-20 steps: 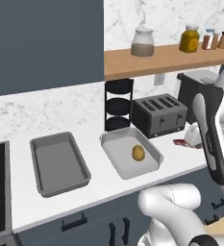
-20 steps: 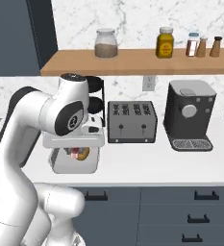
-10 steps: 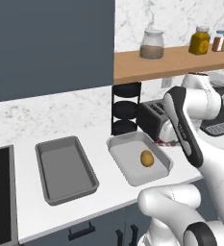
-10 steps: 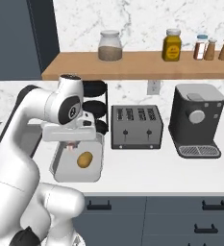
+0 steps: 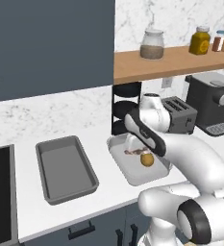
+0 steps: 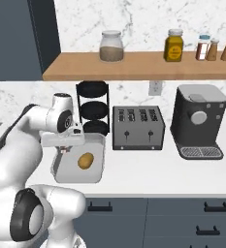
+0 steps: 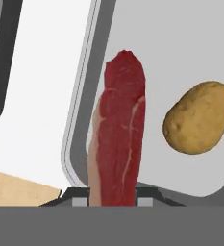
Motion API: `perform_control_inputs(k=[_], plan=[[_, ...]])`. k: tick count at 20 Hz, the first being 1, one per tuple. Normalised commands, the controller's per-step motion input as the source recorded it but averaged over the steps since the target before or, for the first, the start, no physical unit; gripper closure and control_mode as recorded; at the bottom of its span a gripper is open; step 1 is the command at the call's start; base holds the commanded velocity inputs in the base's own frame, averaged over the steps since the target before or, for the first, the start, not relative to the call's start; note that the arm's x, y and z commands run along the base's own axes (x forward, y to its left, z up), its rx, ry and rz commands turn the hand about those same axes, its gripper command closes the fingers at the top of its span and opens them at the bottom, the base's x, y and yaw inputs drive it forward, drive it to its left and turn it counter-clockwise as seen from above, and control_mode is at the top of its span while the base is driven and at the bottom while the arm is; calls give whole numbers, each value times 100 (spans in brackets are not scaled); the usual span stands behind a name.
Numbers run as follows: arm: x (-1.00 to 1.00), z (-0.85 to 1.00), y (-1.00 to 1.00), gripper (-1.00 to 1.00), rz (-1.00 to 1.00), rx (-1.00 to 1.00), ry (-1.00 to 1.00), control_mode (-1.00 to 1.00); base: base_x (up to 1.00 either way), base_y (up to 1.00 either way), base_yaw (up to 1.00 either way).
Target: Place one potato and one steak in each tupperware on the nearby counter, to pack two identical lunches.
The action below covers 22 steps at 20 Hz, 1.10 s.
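1. Over the right-hand tupperware (image 5: 129, 174), the gripper (image 7: 112, 194) is clamping one end of a steak (image 7: 118, 129), which is hanging or lying lengthwise above the tray floor; whether its far end is touching the tray cannot be told.
2. Beside the steak, a potato (image 7: 198, 117) is lying on the floor of the same tray, close to the meat but apart from it.
3. To the left, the second tupperware (image 5: 65, 168) is sitting on the counter (image 5: 27, 211) with nothing in it; the other steak and potato are not being described.
4. Judging by its thin strip shape, the steak is probably handling as soft, floppy and light, perhaps slick, so an end grip is likely letting it sag and swing; a hold nearer the middle would steady it.
5. Judging by its rounded form, the potato is probably firm and inclined to roll, so it would be best gripped across its narrow waist.
6. Along the steak's left side, the tray's raised rim is running close, leaving little room that way; open floor is lying between steak and potato.
7. Behind the tray, a black tiered rack (image 6: 93, 107) and a toaster (image 6: 138, 127) are standing near, crowding the far side; the near counter edge is offering freer room.
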Motion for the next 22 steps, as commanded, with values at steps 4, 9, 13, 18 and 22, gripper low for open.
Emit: perform_control_inputs(k=[4, 9, 13, 18, 22], plan=[[100, -55, 14, 100, 0, -11, 0, -100, 0, 0, 0], [100, -14, -5, 100, -1, -2, 0, -100, 0, 0, 0], [67, -8, -1, 100, 0, 0, 3, -100, 0, 0, 0], [-31, -62, 0, 100, 0, 0, 1, -100, 0, 0, 0], [-47, -24, 0, 100, 0, 0, -3, -100, 0, 0, 0]])
